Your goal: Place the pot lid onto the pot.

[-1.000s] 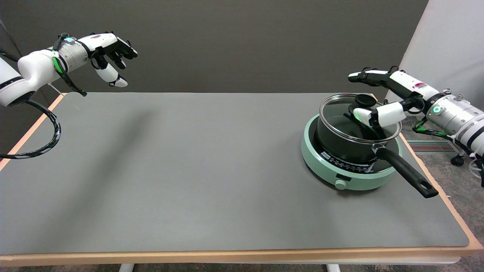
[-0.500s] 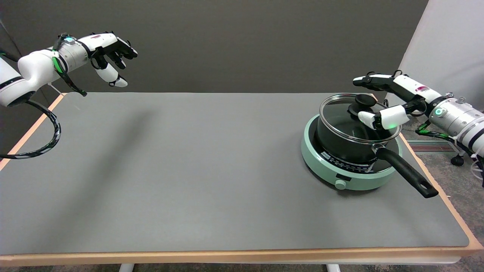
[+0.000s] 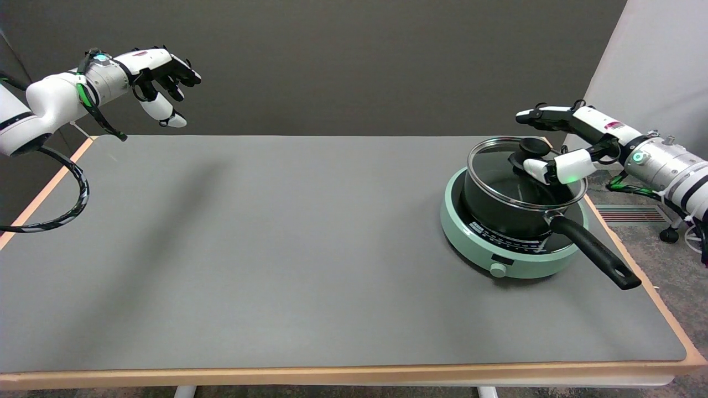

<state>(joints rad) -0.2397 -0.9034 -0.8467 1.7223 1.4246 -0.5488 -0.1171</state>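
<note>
A black pot (image 3: pixel 495 213) with a long black handle (image 3: pixel 594 251) stands on a mint-green induction cooker (image 3: pixel 464 237) at the table's right end. The glass pot lid (image 3: pixel 492 166) lies on the pot's rim, its black knob (image 3: pixel 534 146) upright. My right hand (image 3: pixel 575 138) hovers just right of the knob. Its fingers (image 3: pixel 539 115) stretch out flat above the knob and its thumb (image 3: pixel 556 168) lies low beside the knob's stem. I see nothing gripped between them. Whether the thumb tip touches the stem I cannot tell.
The idle left hand (image 3: pixel 157 69) hangs in the air at the upper left. The grey table mat (image 3: pixel 276 249) spreads left of the cooker. The pot handle points toward the table's right edge (image 3: pixel 658 301). A white panel (image 3: pixel 652 66) stands behind the right arm.
My right hand has drawn back slightly to the right. Lid and pot stayed put.
</note>
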